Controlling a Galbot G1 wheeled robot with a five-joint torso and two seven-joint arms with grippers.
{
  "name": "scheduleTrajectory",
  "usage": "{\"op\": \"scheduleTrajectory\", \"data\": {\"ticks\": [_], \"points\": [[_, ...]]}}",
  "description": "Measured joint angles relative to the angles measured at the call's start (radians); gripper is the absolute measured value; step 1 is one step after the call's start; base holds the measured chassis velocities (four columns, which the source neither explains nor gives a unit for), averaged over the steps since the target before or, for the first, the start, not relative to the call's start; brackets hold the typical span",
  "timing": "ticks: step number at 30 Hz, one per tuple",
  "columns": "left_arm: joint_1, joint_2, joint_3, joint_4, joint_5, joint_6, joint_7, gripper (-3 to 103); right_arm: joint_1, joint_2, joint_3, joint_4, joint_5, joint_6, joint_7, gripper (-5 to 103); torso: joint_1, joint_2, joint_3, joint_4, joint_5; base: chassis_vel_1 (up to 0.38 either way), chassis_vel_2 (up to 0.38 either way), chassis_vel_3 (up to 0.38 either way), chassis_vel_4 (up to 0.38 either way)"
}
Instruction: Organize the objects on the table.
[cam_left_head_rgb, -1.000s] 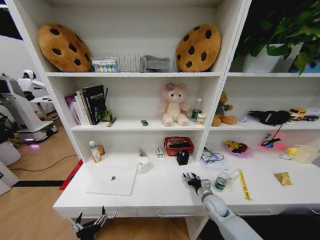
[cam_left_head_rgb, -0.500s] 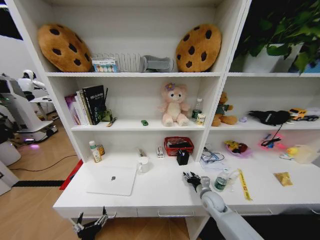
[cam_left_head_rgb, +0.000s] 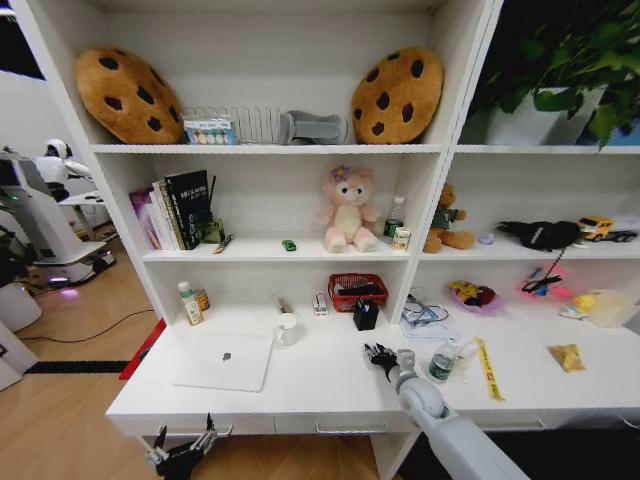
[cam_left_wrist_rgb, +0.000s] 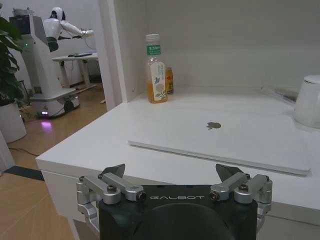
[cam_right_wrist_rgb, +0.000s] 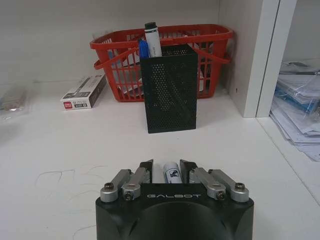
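Head view: right gripper (cam_left_head_rgb: 380, 357) over the table (cam_left_head_rgb: 320, 385), short of the black mesh pen holder (cam_left_head_rgb: 366, 314); silver laptop (cam_left_head_rgb: 225, 361), small bottle (cam_left_head_rgb: 442, 362) and yellow measuring strip (cam_left_head_rgb: 488, 368) lie unsorted, so most remains. Left wrist view: left gripper (cam_left_wrist_rgb: 173, 176) parked just off the table's front edge, fingers spread, empty. Right wrist view: fingers close around a white marker (cam_right_wrist_rgb: 170, 173) facing the holder, blue pen (cam_right_wrist_rgb: 143, 49) already inside

Smooth matt white surface (cam_right_wrist_rgb: 60, 150); black perforated metal holder (cam_right_wrist_rgb: 168, 88); red plastic basket (cam_right_wrist_rgb: 210, 47); matt silver metal laptop (cam_left_wrist_rgb: 220, 137).
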Motion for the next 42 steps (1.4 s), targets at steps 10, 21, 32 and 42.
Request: {"op": "scheduleTrajectory", "data": {"ticks": [10, 21, 32, 42], "points": [[-0.004, 0.001, 0.002, 0.006, -0.001, 0.0, -0.002, 99, -0.016, -0.005, 0.0, 0.007, -0.006, 0.001, -0.008, 14, 0.0, 0.0, 0.0, -0.0001, -0.0001, 0.0, 0.0, 0.0, 0.0], [-0.002, -0.001, 0.002, 0.006, 0.002, 0.0, -0.003, 99, -0.026, -0.012, 0.049, 0.071, -0.051, 0.009, -0.033, 14, 0.0, 0.0, 0.0, -0.0001, 0.0003, 0.0, 0.0, 0.0, 0.0], [0.005, -0.001, 0.002, 0.0, 0.006, 0.001, -0.002, 99, 0.103, -0.07, 0.169, 0.143, -0.069, 0.062, -0.113, 14, 0.0, 0.0, 0.0, 0.0, -0.0002, 0.0, 0.0, 0.0, 0.0], [0.014, -0.008, -0.009, -0.015, 0.006, 0.003, -0.002, 99, 0.312, -0.025, 0.066, -0.133, -0.075, 0.158, -0.234, 14, 0.0, 0.0, 0.0, -0.0001, 0.0001, 0.0, 0.0, 0.0, 0.0]]}}
